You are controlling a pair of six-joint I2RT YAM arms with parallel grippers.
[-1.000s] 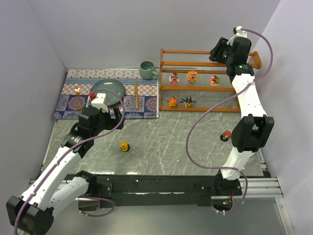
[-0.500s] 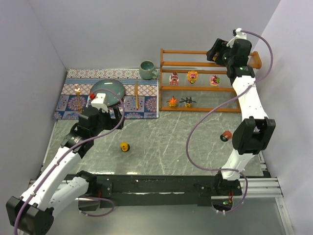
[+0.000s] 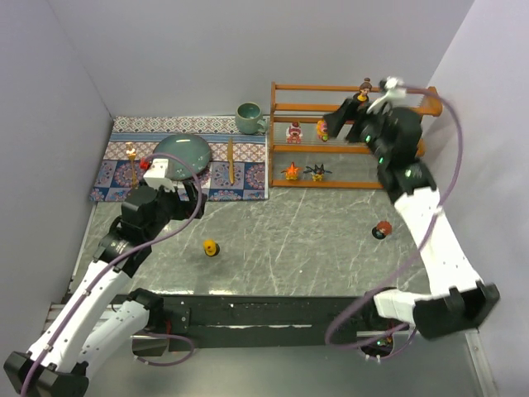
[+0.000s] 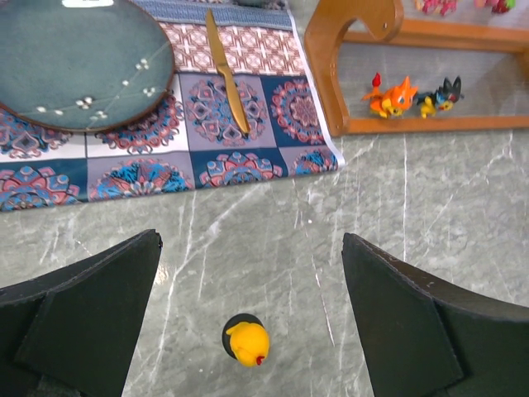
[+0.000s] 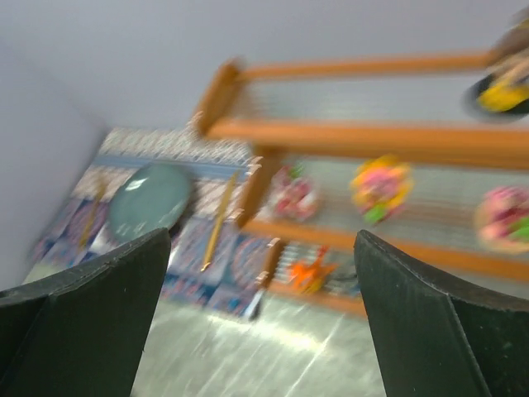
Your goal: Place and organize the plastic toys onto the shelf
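Toys are lining up along the shelf (image 3: 331, 87), which is standing at 1 o'clock on the table (image 3: 289, 240). A brown-headed figure (image 3: 364, 85) is occupying the top tier, and a pink bear (image 3: 293, 132) and a yellow-faced toy (image 3: 322, 130) are sharing the middle. An orange creature (image 3: 291, 171) and a dark spiky creature (image 3: 316, 172) are sitting side by side at the bottom, seemingly grouped by kind. The right gripper (image 5: 260, 240) is hanging at the shelf front, at about 7 o'clock of the brown-headed figure. Its fingers are spreading wide and pinching nothing, probably because that figure is resting on its own. The left gripper (image 4: 250, 240) is hovering with jaws equally wide. A loose yellow figure (image 4: 247, 341) is lying at 6 o'clock in its wrist view, so it is likely lining up a pick. A red toy (image 3: 381, 230) is waiting at 4 o'clock on the table, well apart from the rest.
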